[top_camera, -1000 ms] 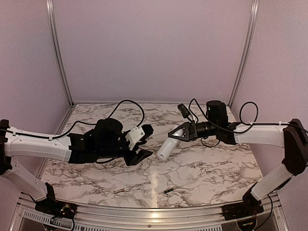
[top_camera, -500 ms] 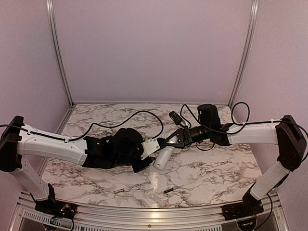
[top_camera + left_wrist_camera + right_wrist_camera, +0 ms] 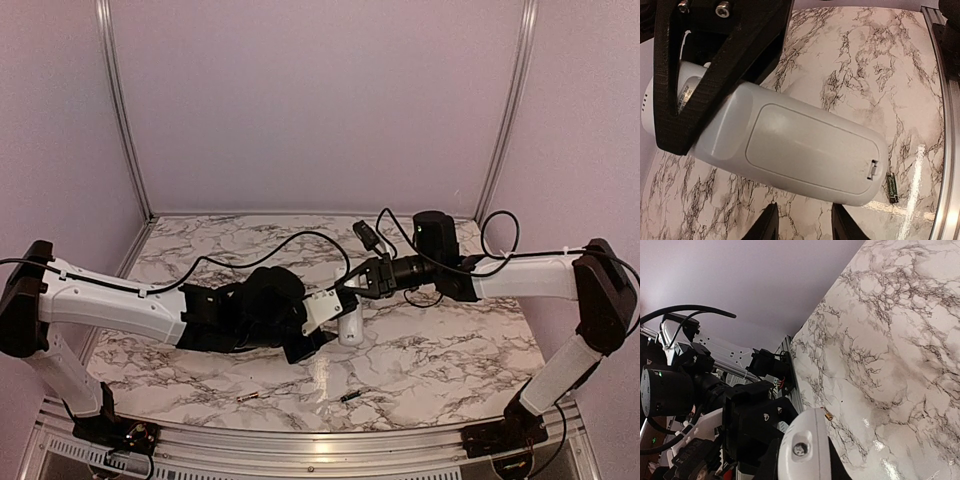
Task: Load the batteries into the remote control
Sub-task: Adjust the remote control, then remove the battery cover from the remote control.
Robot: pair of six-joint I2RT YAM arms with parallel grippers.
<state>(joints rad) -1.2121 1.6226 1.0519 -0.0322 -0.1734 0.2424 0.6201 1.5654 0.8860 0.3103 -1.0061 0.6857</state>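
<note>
**A:** Where is the remote control (image 3: 349, 327) on your feed?

**B:** I see it over the middle of the marble table (image 3: 450, 350), hanging nearly upright. Its upper end is clamped in the right gripper (image 3: 356, 292). From overhead I can't tell whether its lower end touches the marble.

**A:** So the right one is closed on it?

**B:** Yes. On my left wrist view one of its black fingers (image 3: 740, 30) presses across the remote's end. The remote's plain back faces that camera with the battery cover (image 3: 810, 150) in place, its latch at the end away from the grip.

**A:** And the left gripper (image 3: 805, 227)?

**B:** Its jaws stand apart with nothing between them, and I see bare marble in the gap. The fingertips (image 3: 768, 225) sit close under the remote's long edge, but I can't say they touch it.

**A:** The batteries?

**B:** Both lie flat on the table, nearer the arm bases than the remote and well apart from it. The dark battery (image 3: 350, 396) is almost straight below the remote in the overhead picture. The silvery battery (image 3: 252, 397) lies off to the remote's left, well apart from the dark one.

**A:** Anything on the right wrist view?

**B:** The remote's rounded end, with its small emitter (image 3: 800, 447), fills the bottom edge there
</note>
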